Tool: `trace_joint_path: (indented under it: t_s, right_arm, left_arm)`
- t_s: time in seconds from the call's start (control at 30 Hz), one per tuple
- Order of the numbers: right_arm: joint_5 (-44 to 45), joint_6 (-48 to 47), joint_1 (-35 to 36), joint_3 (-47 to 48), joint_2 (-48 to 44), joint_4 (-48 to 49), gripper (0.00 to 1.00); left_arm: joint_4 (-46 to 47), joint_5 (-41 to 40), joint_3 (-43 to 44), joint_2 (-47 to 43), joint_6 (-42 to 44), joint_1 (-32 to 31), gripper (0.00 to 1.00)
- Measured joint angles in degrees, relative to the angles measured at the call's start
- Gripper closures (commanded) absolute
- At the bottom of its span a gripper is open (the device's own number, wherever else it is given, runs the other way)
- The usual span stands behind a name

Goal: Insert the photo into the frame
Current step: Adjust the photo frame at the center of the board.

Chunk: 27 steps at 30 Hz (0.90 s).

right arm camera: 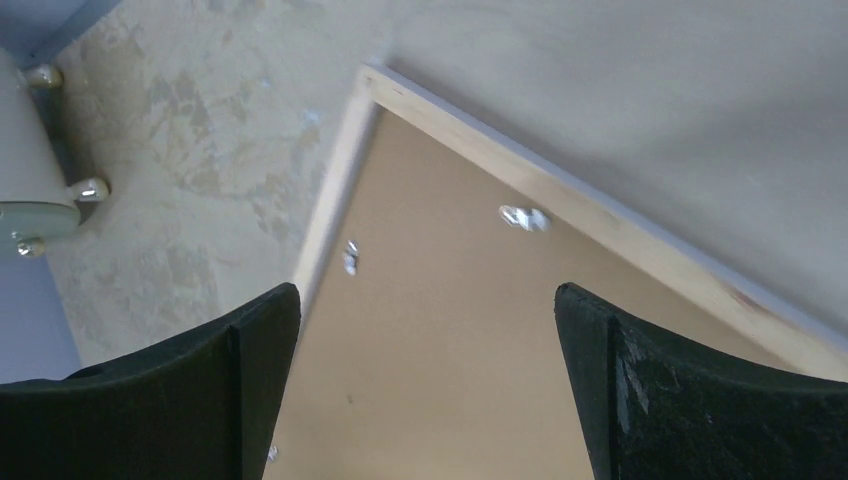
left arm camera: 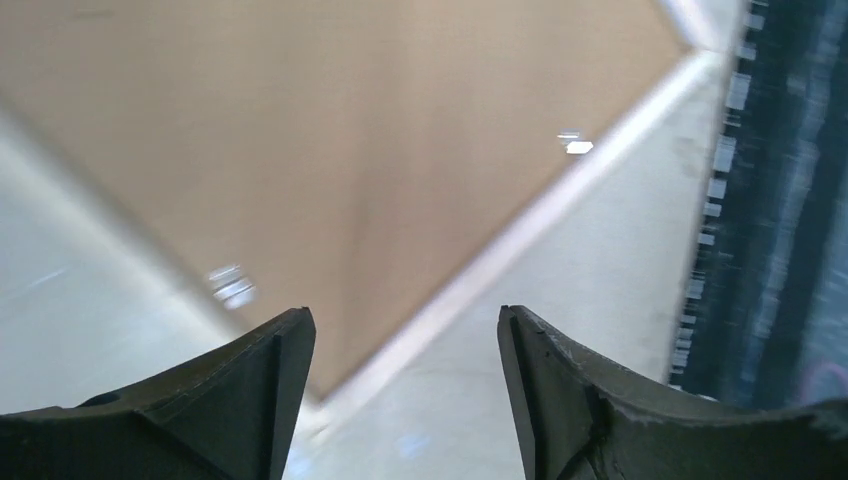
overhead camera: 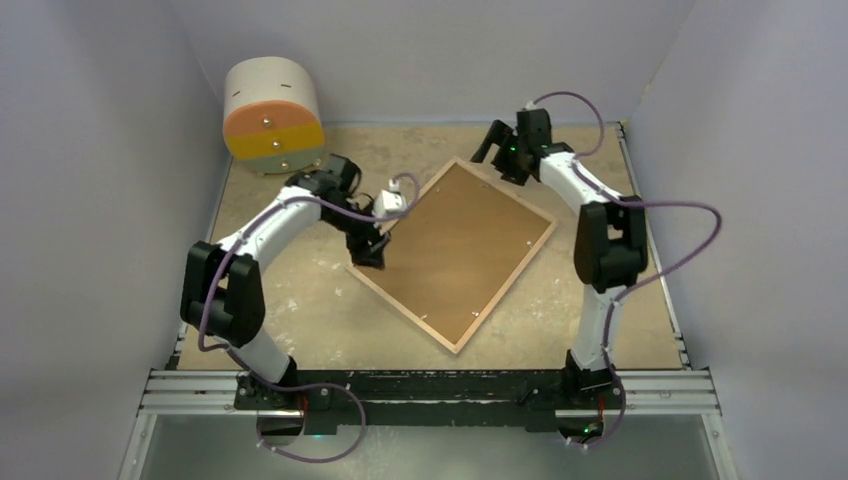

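Note:
The frame [overhead camera: 400,310] lies back-up and turned diamond-wise in the middle of the table, its light wooden rim around a brown backing board [overhead camera: 455,250]. The photo is not visible. My left gripper [overhead camera: 370,255] is open and empty just above the frame's left corner; its wrist view shows the rim [left arm camera: 520,235] and the board [left arm camera: 350,150] between its fingers [left arm camera: 405,320]. My right gripper [overhead camera: 497,160] is open and empty above the far corner; its wrist view shows the rim [right arm camera: 620,235], the board [right arm camera: 450,330] and small metal tabs [right arm camera: 524,217] ahead of its fingers [right arm camera: 428,295].
A round white drawer unit [overhead camera: 270,115] with orange and yellow fronts stands at the back left, also at the left edge of the right wrist view [right arm camera: 30,170]. Grey walls close in three sides. A metal rail [overhead camera: 430,385] runs along the near edge.

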Motion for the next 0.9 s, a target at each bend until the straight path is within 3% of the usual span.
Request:
trace_joint_path:
  t_s: [0.2, 0.47, 0.63, 0.9]
  right_arm:
    - [1.5, 2.6, -6.7, -24.9, -20.7, 4.2, 0.01]
    - [-0.9, 4.4, -5.7, -49.1, -30.5, 8.0, 0.01]
    - [-2.1, 5.6, -5.6, -55.8, -36.5, 12.9, 0.01]
    - [-1.3, 5.4, -5.7, -55.0, -37.2, 11.0, 0.01]
  left_arm:
    - [8.0, -5.6, 4.3, 3.6, -3.0, 12.9, 0.44]
    - [20.1, -14.9, 1.2, 14.9, -9.1, 15.9, 0.52]
    - [24.0, -15.1, -0.4, 14.4, -9.9, 15.8, 0.54]
    - [27.2, -13.7, -6.3, 10.6, -8.9, 13.9, 0.54]
